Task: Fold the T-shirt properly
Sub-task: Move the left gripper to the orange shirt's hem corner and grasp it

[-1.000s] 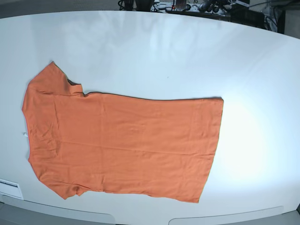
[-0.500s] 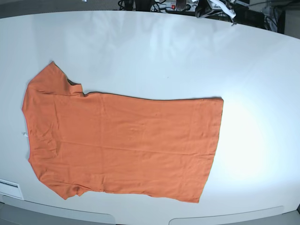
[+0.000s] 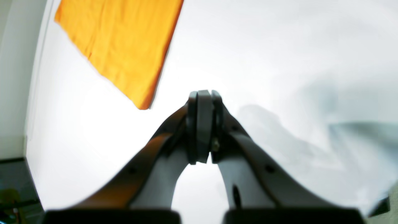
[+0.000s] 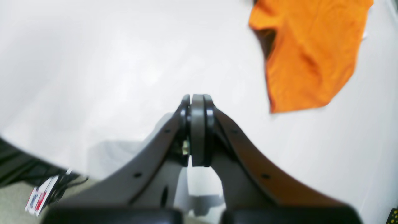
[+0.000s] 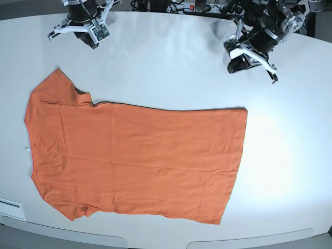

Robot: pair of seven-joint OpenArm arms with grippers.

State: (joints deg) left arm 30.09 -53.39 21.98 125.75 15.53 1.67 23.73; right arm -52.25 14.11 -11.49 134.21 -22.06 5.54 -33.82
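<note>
The orange T-shirt (image 5: 135, 158) lies flat on the white table (image 5: 171, 67), neckline at the left and hem at the right. Neither arm touches it. My right arm (image 5: 80, 23) hovers beyond the far sleeve. In its wrist view the right gripper (image 4: 197, 96) is shut and empty, with the T-shirt's sleeve (image 4: 307, 53) ahead to the right. My left arm (image 5: 251, 46) hovers past the far hem corner. Its left gripper (image 3: 203, 92) is shut and empty, and the T-shirt's hem corner (image 3: 121, 46) lies ahead to the left.
Cables and equipment (image 5: 197, 6) crowd the space behind the table's far edge. A white label (image 5: 10, 207) sits at the front left edge. A tag and cables (image 4: 39, 196) lie past the table edge in the right wrist view.
Both arms have come into the base view from the far side and now hang over the far part of the table. The T-shirt has not moved.
</note>
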